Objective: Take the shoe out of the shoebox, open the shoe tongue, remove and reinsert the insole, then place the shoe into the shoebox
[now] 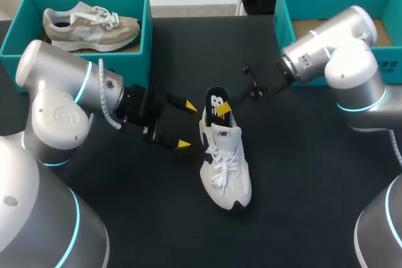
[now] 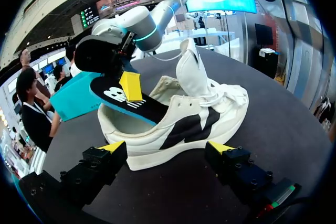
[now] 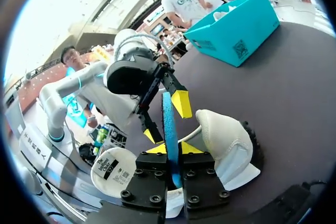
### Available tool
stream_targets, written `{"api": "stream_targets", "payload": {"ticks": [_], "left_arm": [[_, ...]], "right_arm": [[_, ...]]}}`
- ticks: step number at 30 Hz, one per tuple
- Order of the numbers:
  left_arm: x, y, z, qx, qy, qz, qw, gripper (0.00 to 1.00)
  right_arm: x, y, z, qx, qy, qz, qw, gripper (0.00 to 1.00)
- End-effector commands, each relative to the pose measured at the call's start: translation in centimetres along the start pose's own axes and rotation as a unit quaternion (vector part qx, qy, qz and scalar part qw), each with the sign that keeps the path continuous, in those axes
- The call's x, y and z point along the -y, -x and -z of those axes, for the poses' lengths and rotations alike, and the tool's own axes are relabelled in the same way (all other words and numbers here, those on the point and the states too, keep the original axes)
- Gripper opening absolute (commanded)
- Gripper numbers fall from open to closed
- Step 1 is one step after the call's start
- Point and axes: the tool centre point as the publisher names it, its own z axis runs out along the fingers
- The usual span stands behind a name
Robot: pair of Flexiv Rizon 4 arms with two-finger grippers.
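Shoe (image 1: 226, 167) stands upright on the counter (image 1: 301, 186), outside both boxes, with its tongue (image 2: 191, 72) lifted. Insole (image 1: 217, 105) slants up out of the shoe's heel opening, its front end inside the shoe. Right hand (image 3: 171, 148) is at the shoe's heel, clenched on the insole's raised end with a finger on each face. Left hand (image 1: 186, 125) is just beside the shoe's heel, released, fingers spread, not touching the shoe. Left shoebox (image 1: 12, 42), holding a second shoe (image 1: 91, 26), and right shoebox (image 1: 282, 17) sit well beyond the shoe's heel.
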Motion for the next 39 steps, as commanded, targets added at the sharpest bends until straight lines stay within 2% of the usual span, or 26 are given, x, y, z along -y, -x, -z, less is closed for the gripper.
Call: {"api": "stream_targets", "payload": {"ticks": [1, 9, 12, 18, 27, 30, 31, 33, 39], "left_arm": [[0.0, 0.0, 0.0, -0.001, 0.0, 0.0, 1.0, 1.0], [0.0, 0.0, 0.0, -0.001, 0.0, 0.0, 1.0, 1.0], [0.0, 0.0, 0.0, -0.001, 0.0, 0.0, 1.0, 1.0], [0.0, 0.0, 0.0, -0.001, 0.0, 0.0, 1.0, 1.0], [0.0, 0.0, 0.0, -0.001, 0.0, 0.0, 1.0, 1.0], [0.0, 0.0, 0.0, -0.001, 0.0, 0.0, 1.0, 1.0], [0.0, 0.0, 0.0, -0.001, 0.0, 0.0, 1.0, 1.0], [0.0, 0.0, 0.0, -0.001, 0.0, 0.0, 1.0, 1.0], [0.0, 0.0, 0.0, -0.001, 0.0, 0.0, 1.0, 1.0]], "right_arm": [[0.2, 0.8, -1.1, -0.016, -0.006, -0.013, 1.0, 0.0], [2.5, -0.8, -2.3, -0.04, -0.034, -0.079, 0.995, 0.0], [2.8, -1.0, -2.3, -0.036, -0.036, -0.086, 0.995, 0.0], [1.3, -0.6, -1.1, -0.014, -0.035, -0.067, 0.997, 0.0], [-1.0, -0.5, 0.3, -0.012, -0.042, -0.054, 0.998, 0.0], [-1.1, -0.4, 0.3, -0.02, -0.048, -0.057, 0.997, 0.0], [-1.0, -0.2, 0.1, -0.024, -0.047, -0.06, 0.997, 0.03], [-0.8, -0.2, -0.1, -0.025, -0.047, -0.06, 0.997, 0.23], [0.0, -0.5, -0.5, -0.029, -0.057, -0.07, 0.996, 0.26]]}}
